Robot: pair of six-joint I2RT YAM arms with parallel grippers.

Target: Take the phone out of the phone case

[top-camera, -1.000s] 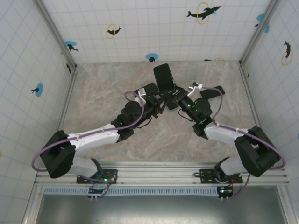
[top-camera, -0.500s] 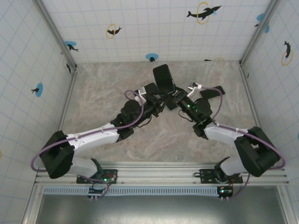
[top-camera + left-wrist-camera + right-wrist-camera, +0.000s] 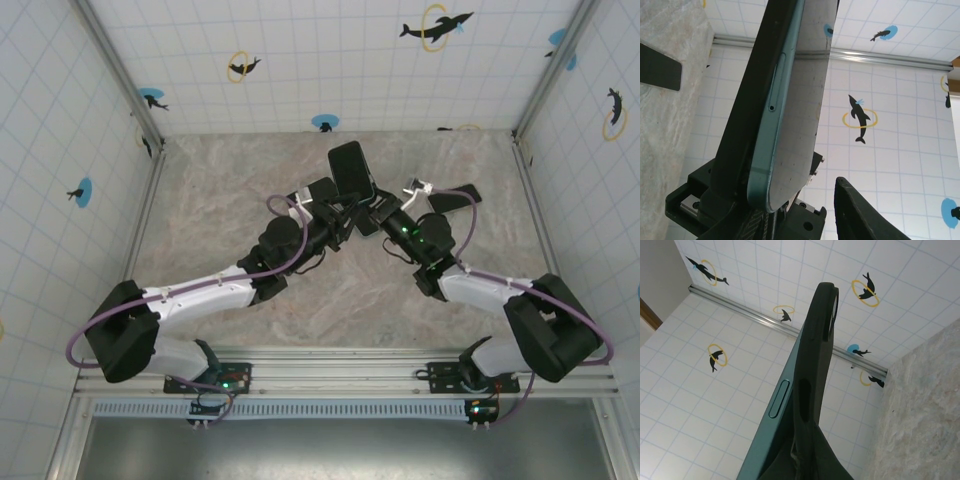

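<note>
The left gripper (image 3: pixel 338 210) has edged nearer the phone (image 3: pixel 350 168) and narrowed. Its wrist view shows one finger (image 3: pixel 860 215) just clear of the glass, jaws open astride it. One phone sits in one phone case (image 3: pixel 742 125), upright above the worktop's (image 3: pixel 230 180) middle. Both arms stretch inward and meet there. The right gripper (image 3: pixel 372 212) is clamped on the phone case's lower end; its wrist view shows the side button.

Left arm (image 3: pixel 200 292) and right arm (image 3: pixel 478 285) share white link shells and black joint housings; a purple cable (image 3: pixel 80 335) loops along each. The left hand (image 3: pixel 340 218) is matte black. Green lights (image 3: pixel 228 380) glow on the bases (image 3: pixel 445 377) at 6 o'clock.
</note>
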